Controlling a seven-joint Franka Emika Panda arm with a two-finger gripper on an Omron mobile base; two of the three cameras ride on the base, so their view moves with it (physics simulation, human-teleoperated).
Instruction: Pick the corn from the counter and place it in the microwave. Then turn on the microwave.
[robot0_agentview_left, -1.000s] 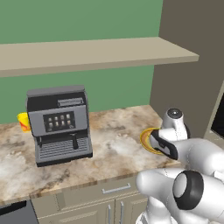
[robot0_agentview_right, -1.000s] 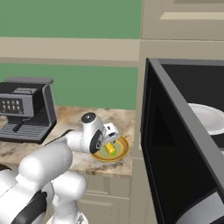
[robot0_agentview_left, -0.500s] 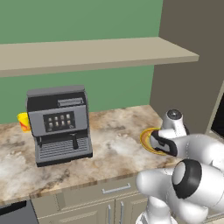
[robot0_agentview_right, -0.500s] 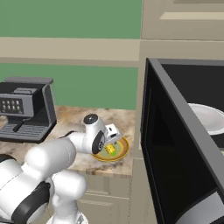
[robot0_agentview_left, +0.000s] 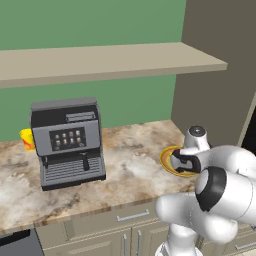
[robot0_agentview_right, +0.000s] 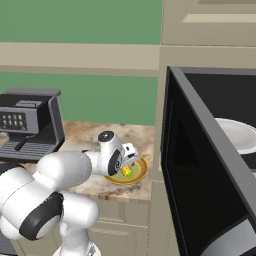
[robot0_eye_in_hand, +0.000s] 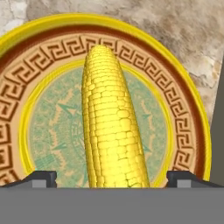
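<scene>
The yellow corn (robot0_eye_in_hand: 111, 118) lies along the middle of a round yellow-rimmed plate (robot0_eye_in_hand: 186, 100) on the marbled counter (robot0_agentview_left: 125, 165). My gripper (robot0_eye_in_hand: 112, 178) is open just above it, with one fingertip (robot0_eye_in_hand: 41, 177) on each side of the cob and not touching it. From the right base view the hand (robot0_agentview_right: 129, 161) hangs over the corn (robot0_agentview_right: 127, 172) and plate (robot0_agentview_right: 143, 175). The microwave (robot0_agentview_right: 200, 170) stands to the right with its dark door swung open and a white turntable plate (robot0_agentview_right: 240, 135) inside. In the left base view the gripper (robot0_agentview_left: 180, 162) covers the corn on the plate (robot0_agentview_left: 167, 159).
A grey coffee machine (robot0_agentview_left: 67, 142) stands at the counter's left, with a yellow cup (robot0_agentview_left: 27, 139) behind it. A tan wall shelf (robot0_agentview_left: 100, 60) runs overhead. The open microwave door's edge (robot0_agentview_right: 172, 130) is close to the right of the plate.
The arm's elbow has swung round and the hand has edged slightly nearer the plate. Corn and plate have not moved, and the gripper has stayed open.
</scene>
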